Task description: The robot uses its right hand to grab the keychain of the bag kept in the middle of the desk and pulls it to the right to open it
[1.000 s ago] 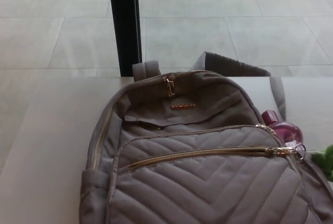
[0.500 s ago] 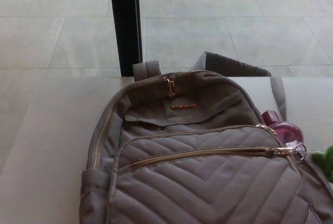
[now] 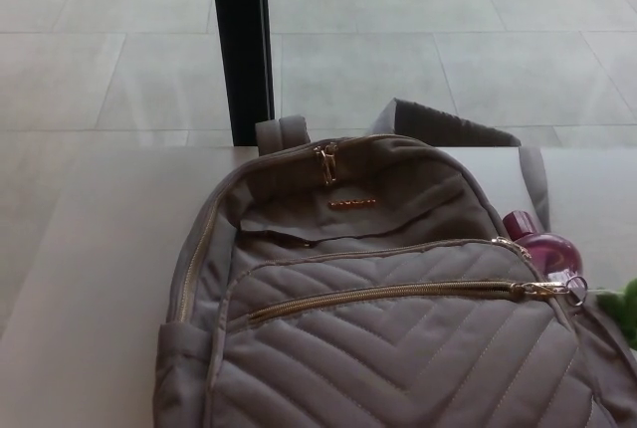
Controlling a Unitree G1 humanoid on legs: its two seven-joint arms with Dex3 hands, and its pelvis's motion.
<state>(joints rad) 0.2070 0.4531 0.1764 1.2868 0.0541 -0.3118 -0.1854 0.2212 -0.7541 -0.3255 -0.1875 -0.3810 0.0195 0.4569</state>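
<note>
A taupe quilted backpack [image 3: 388, 328] lies on the pale desk [image 3: 100, 279], filling the lower middle of the head view. Its front pocket zipper [image 3: 388, 295] runs left to right, closed, with the gold pull at the right end. A small metal key ring [image 3: 575, 289] hangs from that pull, and a green keychain charm [image 3: 627, 305] shows at the right picture edge. A second gold zipper pull [image 3: 324, 163] sits at the bag's top. Neither of my hands shows.
A magenta bottle [image 3: 542, 245] sticks out of the bag's right side pocket. A black post [image 3: 239, 45] stands behind the desk's far edge. Grey shoulder straps [image 3: 448, 127] lie behind the bag. Tiled floor lies beyond.
The whole picture has shifted very slightly to the right, a camera move. The bag and keychain have not moved.
</note>
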